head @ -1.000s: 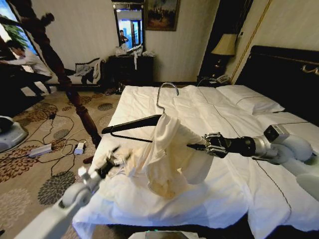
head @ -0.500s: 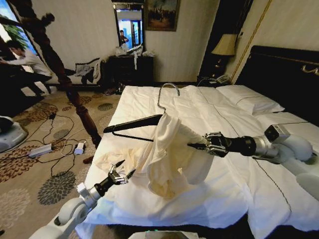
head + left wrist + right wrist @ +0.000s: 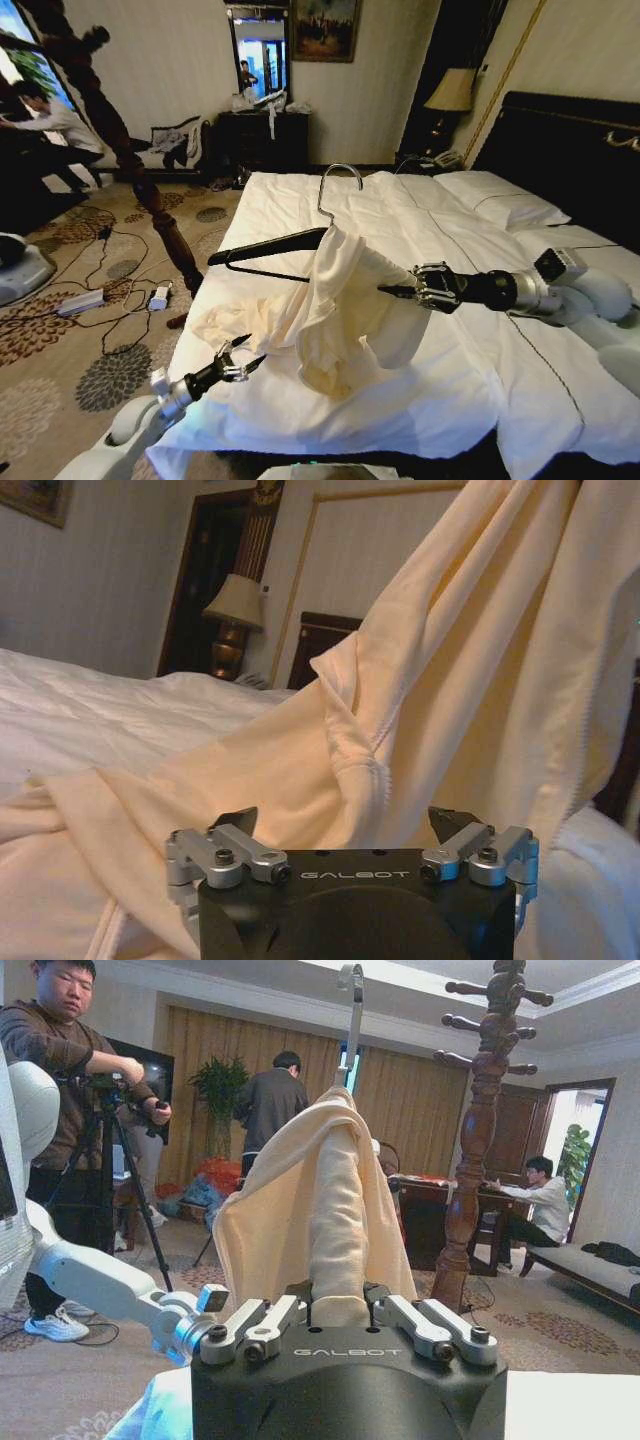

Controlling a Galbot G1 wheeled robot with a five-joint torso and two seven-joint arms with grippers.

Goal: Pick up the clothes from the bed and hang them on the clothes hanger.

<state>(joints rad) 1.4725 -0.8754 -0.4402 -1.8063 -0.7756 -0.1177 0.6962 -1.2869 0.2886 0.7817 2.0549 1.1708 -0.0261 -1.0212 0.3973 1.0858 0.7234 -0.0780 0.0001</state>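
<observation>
Half done, judging by the head view: soft cream long-sleeved garment point(image 3: 335, 320) drapes the right arm of the dark hanger with silver wire hook point(image 3: 275, 252), over the white-duveted bed point(image 3: 480, 330); left shoulder bare. Left wrist view: left gripper point(image 3: 350, 825) spread, empty, near trailing sleeve. Right wrist view: right gripper point(image 3: 340, 1310) pinches cloth-covered hanger end.

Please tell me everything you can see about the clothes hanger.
The clothes hanger has a thin silver wire hook at its top and slim dark arms. It is held up above the bed. One dark arm sticks out bare toward the robot's left; the other is covered by the cream clothes draped over it. The right claw is shut on that covered end.
</observation>
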